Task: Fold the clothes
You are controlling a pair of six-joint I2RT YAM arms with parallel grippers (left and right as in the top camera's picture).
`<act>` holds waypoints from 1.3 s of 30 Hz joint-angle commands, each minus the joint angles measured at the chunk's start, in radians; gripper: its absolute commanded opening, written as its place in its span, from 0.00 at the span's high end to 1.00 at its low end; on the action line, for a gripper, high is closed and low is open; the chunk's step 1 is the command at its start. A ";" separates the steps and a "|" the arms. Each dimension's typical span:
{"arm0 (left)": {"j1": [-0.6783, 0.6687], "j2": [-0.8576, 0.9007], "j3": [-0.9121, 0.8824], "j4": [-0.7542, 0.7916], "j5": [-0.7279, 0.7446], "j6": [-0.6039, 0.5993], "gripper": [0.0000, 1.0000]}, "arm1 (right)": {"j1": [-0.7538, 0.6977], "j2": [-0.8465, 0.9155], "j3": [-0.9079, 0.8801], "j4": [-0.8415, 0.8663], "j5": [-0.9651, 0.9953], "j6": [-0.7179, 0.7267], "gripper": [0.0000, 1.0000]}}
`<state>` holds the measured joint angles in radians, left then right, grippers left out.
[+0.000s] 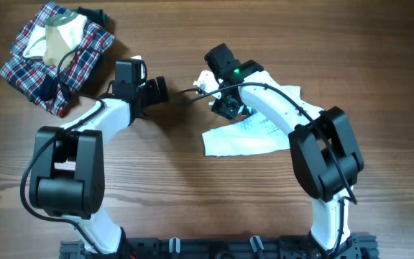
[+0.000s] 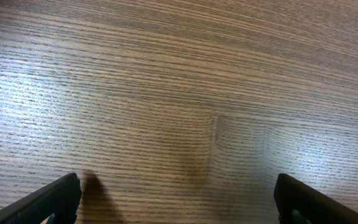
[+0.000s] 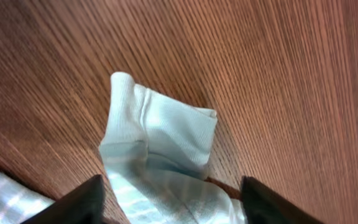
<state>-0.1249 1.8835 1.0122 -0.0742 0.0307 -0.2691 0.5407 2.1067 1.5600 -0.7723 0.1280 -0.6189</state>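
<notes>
The clothes (image 1: 254,133) lie crumpled on the table (image 1: 185,191), right of centre. Right gripper (image 3: 171,198): spread, astride a cuff (image 3: 166,127) — a shallow pinch risks catching one layer, and the fabric slips out. Left gripper (image 2: 176,196): spread wide, holding nothing.

Clothes (image 1: 239,137) on table (image 1: 178,187) right; plaid garment (image 1: 27,68) far-left.

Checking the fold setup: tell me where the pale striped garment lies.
Overhead view: the pale striped garment lies right of centre, beneath the right claw, well apart from the plaid garment.
</notes>
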 commanded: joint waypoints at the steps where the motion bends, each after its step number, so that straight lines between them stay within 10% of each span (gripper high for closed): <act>1: 0.003 -0.004 0.009 0.000 0.006 -0.013 0.00 | 0.006 0.014 0.002 0.002 -0.011 0.004 0.69; 5: 0.003 -0.004 0.009 0.000 0.006 -0.013 0.00 | 0.006 0.014 0.002 0.000 0.000 0.020 0.66; 10: 0.003 -0.004 0.009 0.000 0.006 -0.013 0.00 | 0.006 0.014 0.002 0.003 0.008 0.021 0.96; 26: 0.003 -0.004 0.009 0.000 0.006 -0.013 0.00 | 0.012 -0.007 0.201 0.059 0.288 0.315 0.96; 39: 0.003 -0.004 0.009 -0.001 0.066 -0.013 0.00 | 0.117 -0.003 0.198 -0.059 -0.233 0.391 0.95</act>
<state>-0.1249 1.8835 1.0122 -0.0742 0.0761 -0.2695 0.6277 2.1063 1.7477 -0.8299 0.0345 -0.2737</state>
